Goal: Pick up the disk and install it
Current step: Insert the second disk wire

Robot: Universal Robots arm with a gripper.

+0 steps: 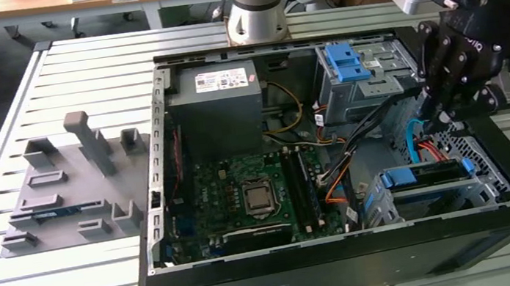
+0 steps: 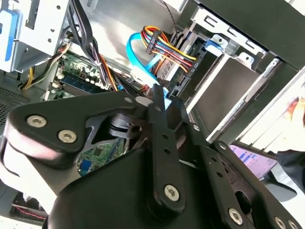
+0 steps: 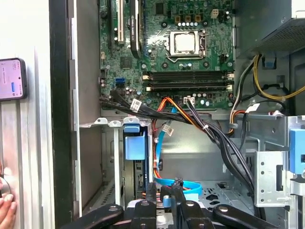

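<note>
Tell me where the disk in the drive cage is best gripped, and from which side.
Probably by its blue side rails, coming straight down through the case's open side: the disk sits in the drive cage, whose metal walls cover its other faces.

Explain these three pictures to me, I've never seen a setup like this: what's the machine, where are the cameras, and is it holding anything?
It is one robot arm with a black tool at its end. The exterior view comes from a camera off the arm. Both wrist views come from cameras riding on the arm, looking past the tool. On the slatted table lies an open computer case, with a grey fixture beside it, at the exterior view's left. The tool hangs over the case, close above a metal cage where the disk, with blue rails, sits. Whether the tool grips anything, I cannot tell.
</note>
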